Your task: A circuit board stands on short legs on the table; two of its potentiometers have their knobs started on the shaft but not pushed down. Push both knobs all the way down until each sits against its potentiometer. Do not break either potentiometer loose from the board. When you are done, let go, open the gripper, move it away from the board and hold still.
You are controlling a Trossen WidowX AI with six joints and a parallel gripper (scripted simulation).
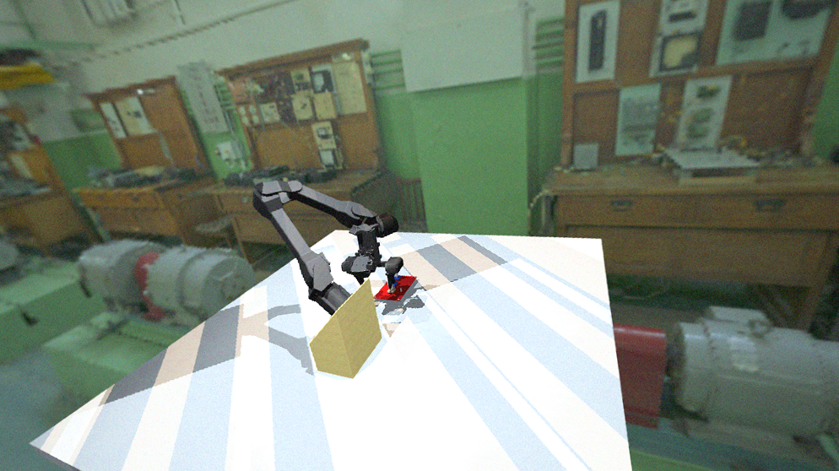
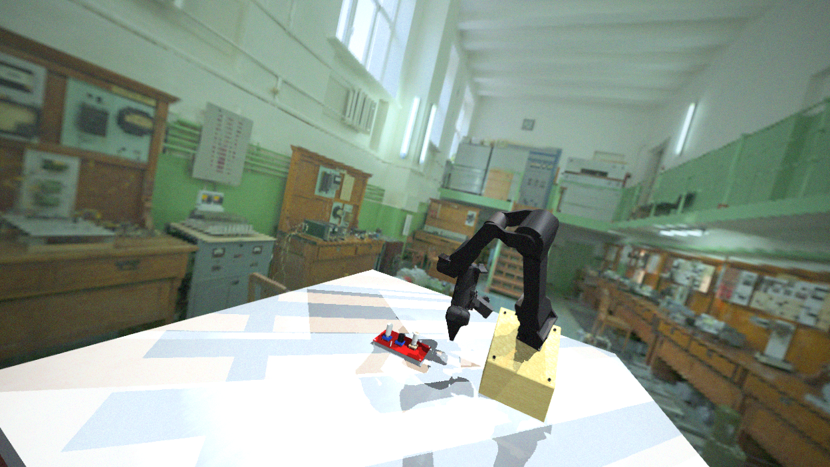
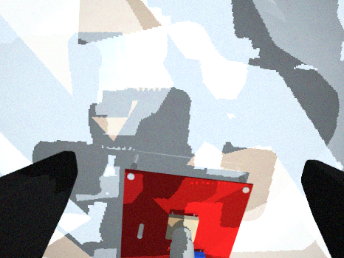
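Observation:
The red circuit board [image 1: 403, 286] [image 2: 406, 348] [image 3: 148, 237] stands on the striped table. In the exterior view two pale grey knobs [image 2: 388, 329] [image 2: 415, 340] rise from it, with blue potentiometers between them. My gripper [image 1: 376, 268] [image 2: 453, 328] [image 3: 190, 166] is open wide and empty. It hangs a little above the table, just off the board's end on the side of the arm's base, touching nothing.
The arm is mounted on a tan wooden block [image 1: 347, 338] [image 2: 518, 366] close to the board. The table [image 1: 435, 417] [image 2: 232, 406] ends in edges on all sides, with workshop benches and machines beyond.

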